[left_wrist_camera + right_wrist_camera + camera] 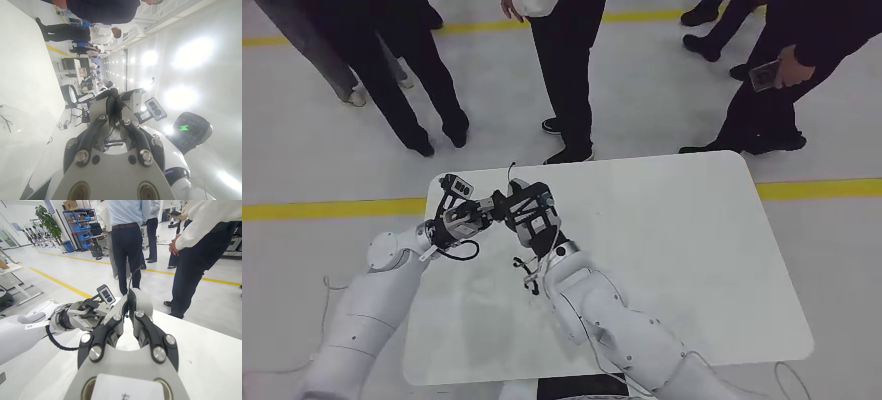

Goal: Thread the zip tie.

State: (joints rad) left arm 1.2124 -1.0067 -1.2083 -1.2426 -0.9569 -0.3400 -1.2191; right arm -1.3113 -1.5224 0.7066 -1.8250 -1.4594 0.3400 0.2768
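From above, find the left claw (490, 209) and the right claw (518, 196) tip to tip, raised over the flat white round-cornered table (692, 250). Note a thin black plastic zip tie (510, 172) standing up just beyond the right claw's tips. Judge the step as bringing one end of the strap into line with the other for threading.

Along the left wrist view, see the left claw (112, 95) with pads pressed together on something dark. Cannot tell whether that is strap or only pad facing. Past the tips and off to one side, spot a thin hooked dark end (153, 80), probably the zip tie's free end.

Along the right wrist view, see the right claw (129, 306) closed tight on the zip tie (132, 275). Pinched low between the pads, then curving up and away beyond the tips to a slightly thicker end. Cannot tell whether that end is the head.

To do it well:
- Hold the right pinch firm so the strap cannot swivel.
- Steer the springy free length down toward the left claw in small moves.
- Turn the wrist rather than drag the strap.
- Square end to slot before pushing.
- Stop if the strap bows sideways
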